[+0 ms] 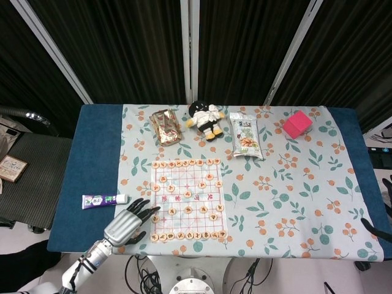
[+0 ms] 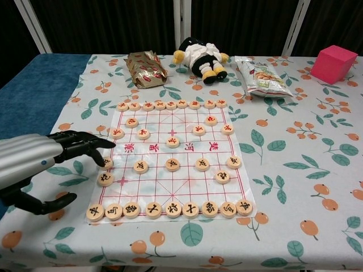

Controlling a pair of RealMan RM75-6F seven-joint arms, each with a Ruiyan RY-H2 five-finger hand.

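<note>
Floral tablecloth [image 2: 295,187] — left hand [image 2: 39,161] (spread, empty) just beside chess pieces [image 2: 105,170].

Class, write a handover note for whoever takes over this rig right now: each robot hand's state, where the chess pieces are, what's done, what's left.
Left robot hand: empty, fingers spread, at the left edge of the chess board, fingertips by the edge piece; contact unclear.
Right robot hand: only dark fingers show at the table's right edge in the head view; state unclear.
Done: no piece is lifted; the pieces lie on the board.
Left: grasping a piece.
</note>
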